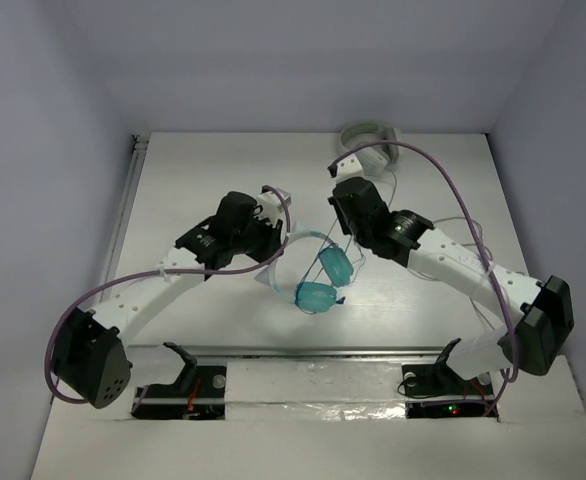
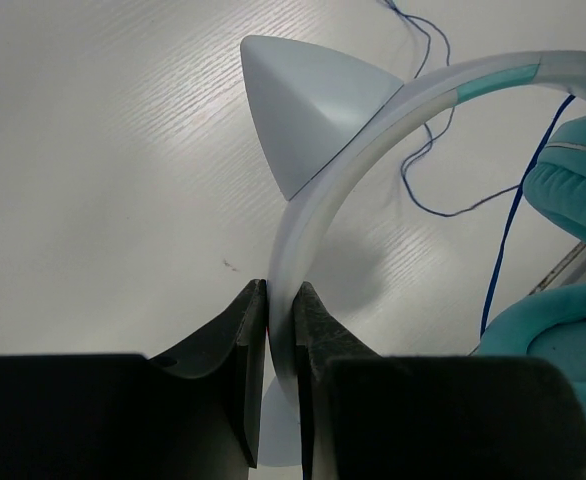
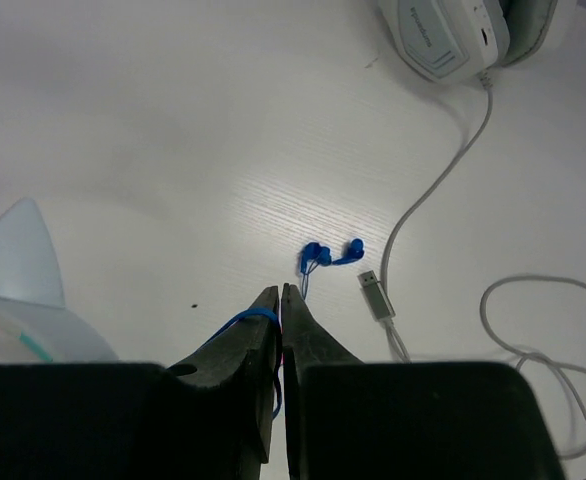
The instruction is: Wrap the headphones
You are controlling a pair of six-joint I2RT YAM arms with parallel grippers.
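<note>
Nearest the arm bases: the headphones [image 1: 318,280], mid-table between the two arms, teal ear cups [image 1: 320,297] low on the near side; can't tell if the cups touch the table [image 1: 193,180]. The left gripper [image 2: 281,300] is clamped on the headband [image 2: 323,190], jaws tight either side of the pale plastic arc, just below a smooth pointed cat-ear piece [image 2: 303,100]. The right gripper [image 3: 281,295] is pinched closed on the thin blue cable [image 2: 503,250], with a loop of it showing at the jaws. Handling guess: light overall. The band is stiff, glossy and likely slippery, so a mid-band grip like this one suits it better than the soft padded cups. The cable is limp and fine, will slip or snag easily, and should be pulled gently so it doesn't strain where it loops round the cups. It needs light tension to lie neat when wound. Just beyond the right jaws, small rounded blue ends [image 3: 328,255] lie on the table, possibly the cable's end, hard to tell. Beside them is a grey plug [image 3: 375,295] on a thicker grey cable [image 3: 433,190]. That runs to the far edge, where larger grey-white headphones [image 3: 443,35] sit, hard matte shell, not part of the job. The table is white with a faint wood grain.
</note>
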